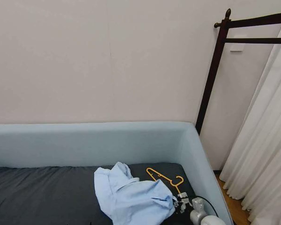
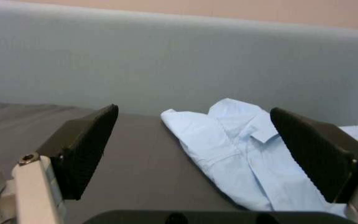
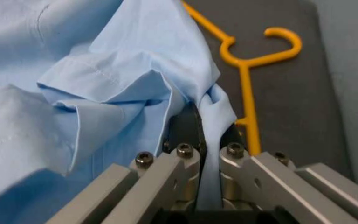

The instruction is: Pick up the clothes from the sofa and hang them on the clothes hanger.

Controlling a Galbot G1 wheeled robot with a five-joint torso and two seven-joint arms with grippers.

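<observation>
One shirt (image 1: 131, 197) fold pinched by right gripper (image 3: 209, 133), left gripper (image 2: 195, 114) spread — open cushion (image 2: 135, 158) beneath

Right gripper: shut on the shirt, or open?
Shut on the shirt: the right gripper pinches a blue fold beside the orange hanger. Left gripper hangs open over the sofa.

The right pincer (image 3: 209, 129) pinches a fold of the blue shirt (image 3: 104, 70), with the orange hanger (image 3: 247, 95) just beside.

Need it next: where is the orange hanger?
In the head view the orange hanger lies on the sofa's dark seat at its right end, partly under the blue shirt, beside the right gripper.
</observation>
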